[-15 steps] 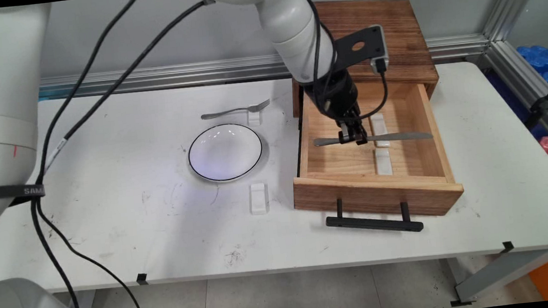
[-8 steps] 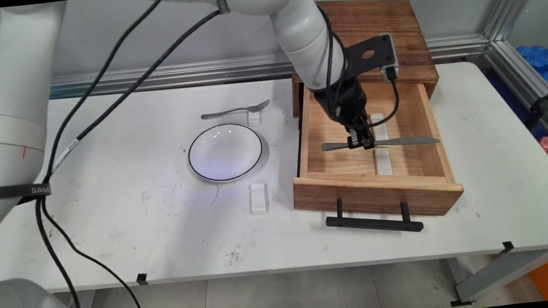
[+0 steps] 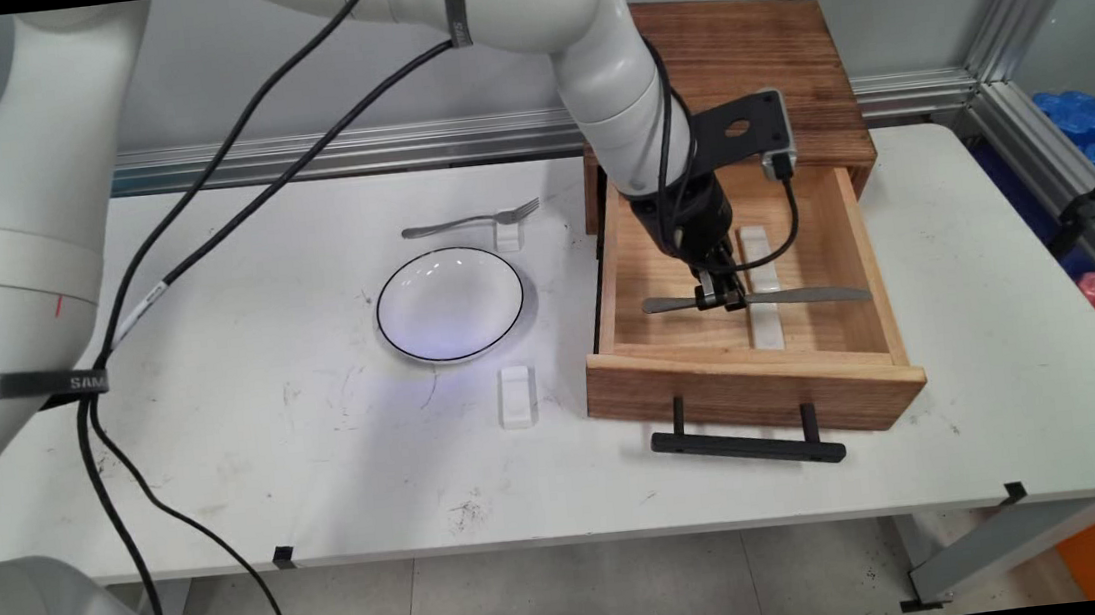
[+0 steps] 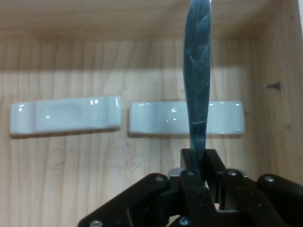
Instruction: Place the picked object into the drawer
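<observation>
The black two-finger pincer (image 3: 719, 298) is clamping a flat silver table knife (image 3: 808, 296) near its middle, keeping it level inside the open wooden drawer (image 3: 754, 388), blade held above a white ceramic rest (image 4: 218, 117) there.

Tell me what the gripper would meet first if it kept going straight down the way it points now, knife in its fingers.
Probably the white rest nearest the drawer front: the knife held by the gripper crosses right over it; height above it is unclear.
</observation>
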